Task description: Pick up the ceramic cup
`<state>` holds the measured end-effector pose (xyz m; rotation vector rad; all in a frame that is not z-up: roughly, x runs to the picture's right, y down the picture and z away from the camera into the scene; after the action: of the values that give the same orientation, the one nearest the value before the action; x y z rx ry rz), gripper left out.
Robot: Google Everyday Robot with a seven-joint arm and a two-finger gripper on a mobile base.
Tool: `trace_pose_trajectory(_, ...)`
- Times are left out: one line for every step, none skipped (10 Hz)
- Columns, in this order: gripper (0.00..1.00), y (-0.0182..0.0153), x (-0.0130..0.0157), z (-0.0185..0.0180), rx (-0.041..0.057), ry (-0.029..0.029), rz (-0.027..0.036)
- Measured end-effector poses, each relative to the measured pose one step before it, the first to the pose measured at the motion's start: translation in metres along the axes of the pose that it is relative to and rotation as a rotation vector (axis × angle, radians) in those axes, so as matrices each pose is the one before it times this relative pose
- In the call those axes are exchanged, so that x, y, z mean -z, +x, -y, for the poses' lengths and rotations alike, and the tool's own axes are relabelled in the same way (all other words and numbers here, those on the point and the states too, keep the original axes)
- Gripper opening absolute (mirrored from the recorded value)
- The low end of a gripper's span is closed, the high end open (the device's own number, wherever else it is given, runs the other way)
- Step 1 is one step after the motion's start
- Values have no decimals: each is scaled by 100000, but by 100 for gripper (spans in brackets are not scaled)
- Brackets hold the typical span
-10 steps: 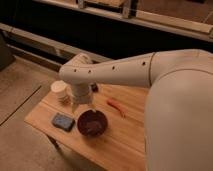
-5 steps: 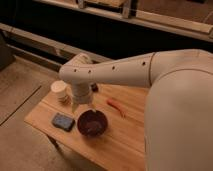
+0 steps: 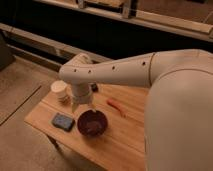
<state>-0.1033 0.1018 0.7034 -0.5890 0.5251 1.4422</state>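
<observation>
The ceramic cup (image 3: 59, 91) is small, cream-white and ridged; it stands upright at the far left of the wooden table (image 3: 120, 145). My white arm reaches in from the right, and its wrist hangs just right of the cup. The gripper (image 3: 82, 106) points down between the cup and a dark maroon bowl (image 3: 92, 122), well above the tabletop. It holds nothing that I can see.
A blue-grey sponge (image 3: 62, 121) lies at the table's front left. A thin red object (image 3: 117, 106) lies right of the bowl. A small dark object (image 3: 94, 87) sits behind the wrist. A dark wall with ledges runs behind the table.
</observation>
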Motion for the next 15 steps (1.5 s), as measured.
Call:
trace_pose_trajectory(65,-1,-3,0,-2,-1,-4)
trace_pose_trajectory(65,3,0,1,0,5,-5)
trace_pose_trajectory(65,-2,3,0,1,-3,9)
trace_pose_trajectory(65,0,-3,1,-6,4,-6)
trace_pose_trajectory(65,0,8,-2,10,-5,16)
trace_pose_trajectory(65,-2,15,0,-6,-7,25)
trace_pose_trajectory(65,-1,-2,2,0,4,1)
trace_pose_trajectory(65,-2,5,-2,2,-4,12)
trace_pose_trajectory(65,-42,48,7,23,-163,314)
trace_pose_trajectory(65,-148,100,-54,309,-216,844)
trace_pose_trajectory(65,-446,241,41,-192,198,1772)
trace_pose_trajectory(65,-441,212,180,-1073,383,1592)
trace_pose_trajectory(65,-794,173,585,-1507,328,2541)
trace_pose_trajectory(65,-525,124,444,-802,179,1709)
trace_pose_trajectory(65,-708,117,577,-662,-83,2244)
